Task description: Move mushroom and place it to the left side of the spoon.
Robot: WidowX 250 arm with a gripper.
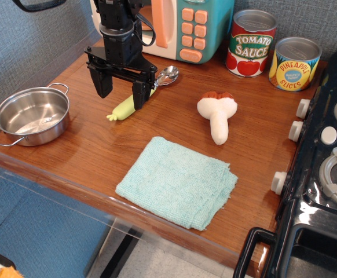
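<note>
1. Nearest me: folded pale-green terry cloth [178, 181] on the wooden table [99, 156].
2. White plush mushroom with orange-brown cap [217, 113] lies beyond the cloth, untouched, right of the spoon.
3. Metal-bowled spoon with yellow-green handle [143, 95] lies partly behind my black gripper [121, 90], whose jaws are spread, holding nothing.
4. Step: reach not begun; I judge I must swing right and descend on the mushroom.

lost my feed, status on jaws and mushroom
Gripper open, empty, over the spoon. Mushroom untouched, right of spoon. Nothing between them.
</note>
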